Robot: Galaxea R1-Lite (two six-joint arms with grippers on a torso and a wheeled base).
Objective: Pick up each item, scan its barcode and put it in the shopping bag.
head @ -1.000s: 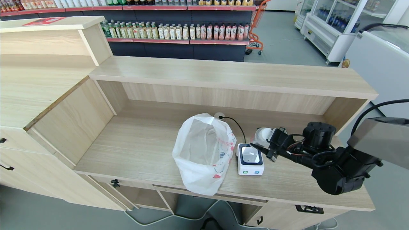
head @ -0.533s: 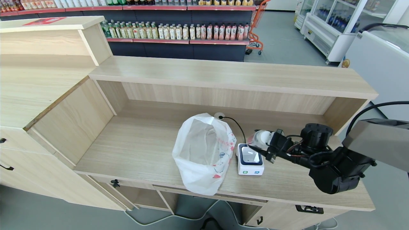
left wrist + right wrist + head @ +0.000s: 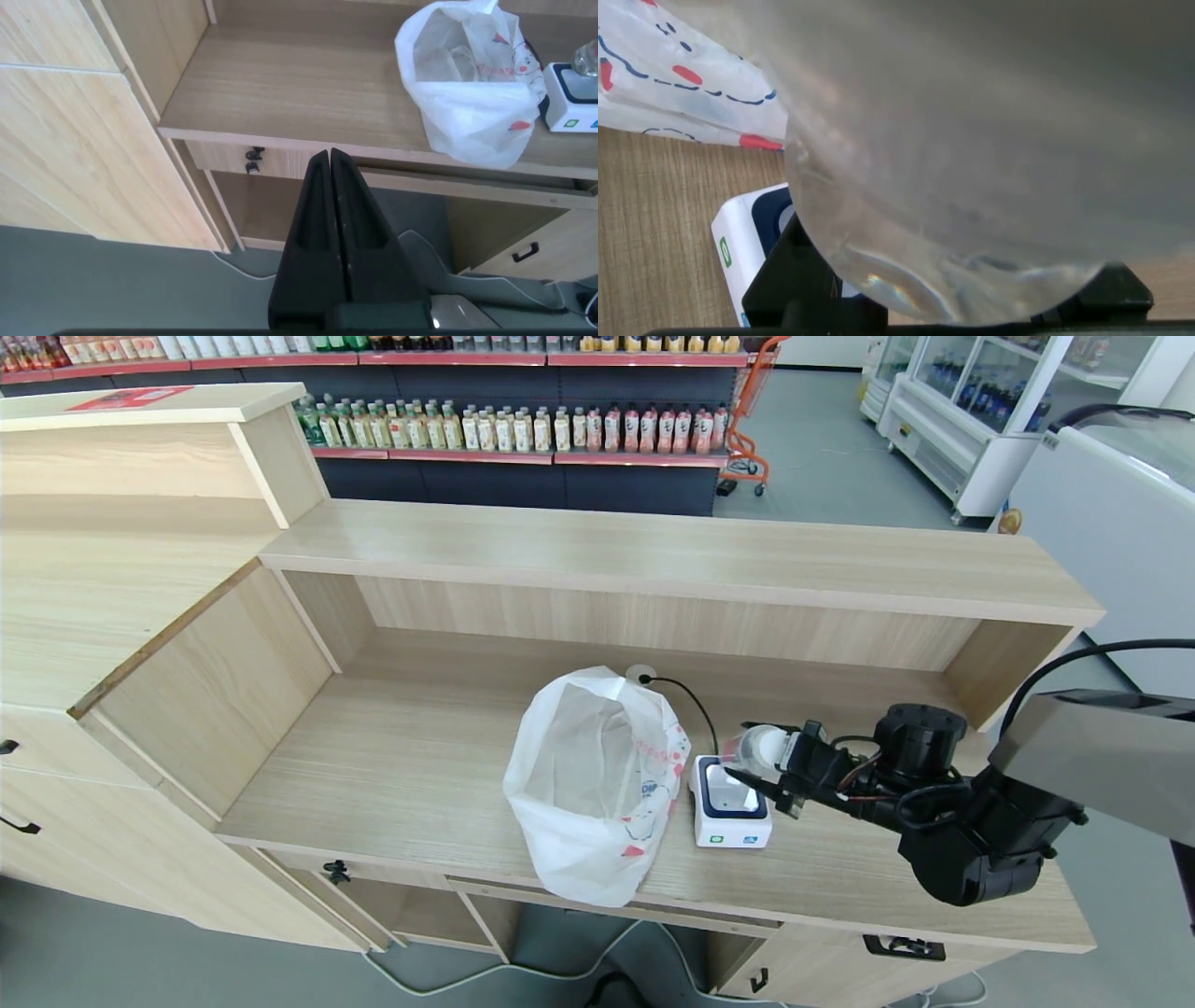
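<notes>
Right hand extended level over pale wooden bench, clamped on clear round plastic container just above white box scanner; open white plastic shopping bag just beside scanner. Left hand, fingers pressed together, hangs before bench front

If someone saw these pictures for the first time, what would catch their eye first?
The black right gripper stands out, holding a clear container just above the small white scanner on the right part of the wooden counter. Beside the scanner, on the robot's left of it, a white shopping bag stands open.
</notes>
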